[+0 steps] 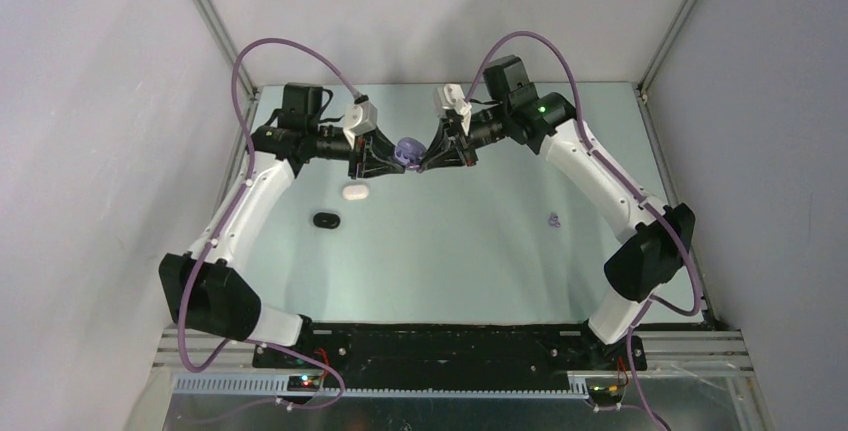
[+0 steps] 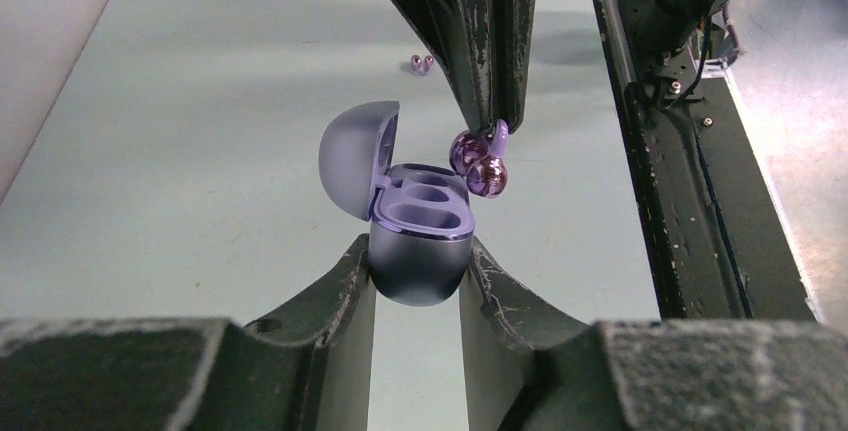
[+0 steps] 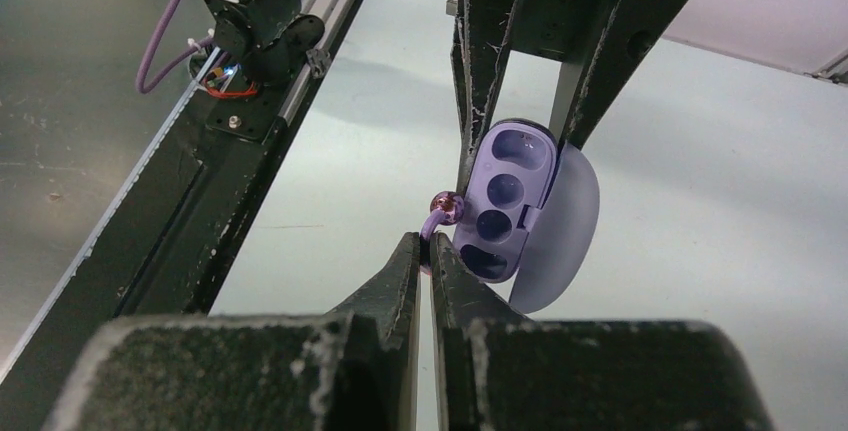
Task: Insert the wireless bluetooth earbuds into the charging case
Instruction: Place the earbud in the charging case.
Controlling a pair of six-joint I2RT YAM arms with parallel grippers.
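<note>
Purple is the colour of both things I am holding. My left claw (image 2: 415,263) is clamped on the bottom half of the purple case (image 2: 420,241), with one finger on each side. The lid is swung up and back, away from the claw, so the hollows inside show.

My right claw (image 3: 428,248) has its fingers pressed together on the thin bent stem of a purple earbud (image 3: 446,207). The earbud sticks out past the claw tips. Its shiny round ends sit right at the edge of the open case, beside the hollows. I cannot tell if it touches the rim.

The two claws meet tip to tip, held up off the table (image 1: 480,261). The table top is pale green, smooth and a little shiny.

The other purple earbud (image 1: 554,219) lies on the table, well behind my right claw and out to its far side. A white case (image 1: 355,191) lies near my left claw, a little back toward the arm bases. A black case (image 1: 326,219) lies just beyond the white one.

Plain pale grey walls (image 1: 90,101) close in the table. Silver metal posts (image 1: 205,11) run up the back corners. A black rail (image 1: 450,346) runs along the near edge, where the arms are bolted down. A purple cable (image 1: 270,46) loops over each arm.
</note>
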